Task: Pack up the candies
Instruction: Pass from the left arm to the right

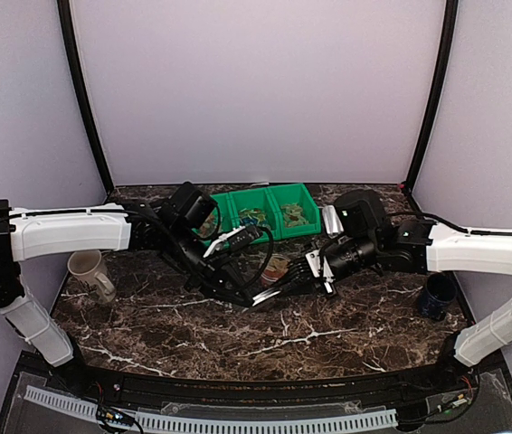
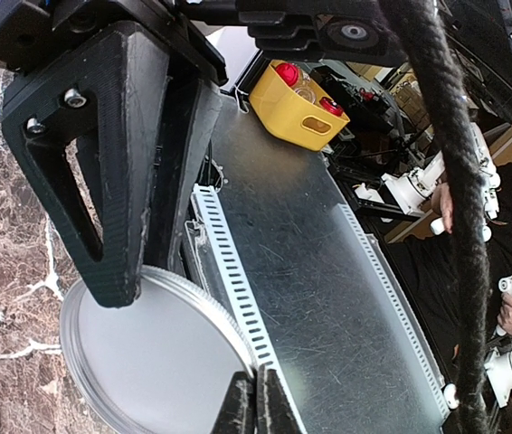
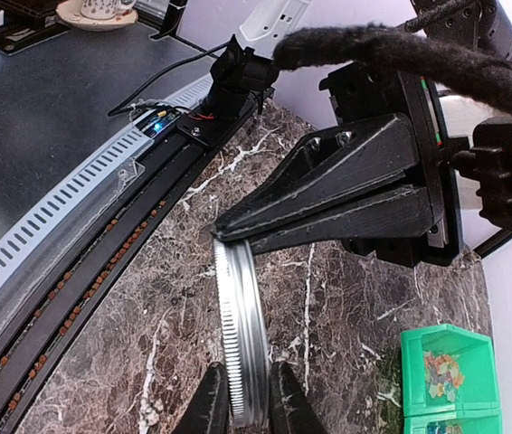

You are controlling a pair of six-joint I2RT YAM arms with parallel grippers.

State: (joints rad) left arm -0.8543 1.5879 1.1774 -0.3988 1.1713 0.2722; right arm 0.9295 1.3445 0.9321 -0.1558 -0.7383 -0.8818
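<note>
A silver metal lid hangs on edge above the marble table, held by both grippers. My right gripper is shut on its lower rim, one fingertip against each face. My left gripper pinches the opposite rim of the lid, jaws together. From above, the left gripper and the right gripper meet mid-table around the lid. The candies lie in the green bin at the back. Something round with mixed colours sits behind the grippers, partly hidden.
A white mug stands at the table's left and a dark blue mug at its right. A perforated cable rail runs along the near edge. Both forearms and their cables crowd the table's middle.
</note>
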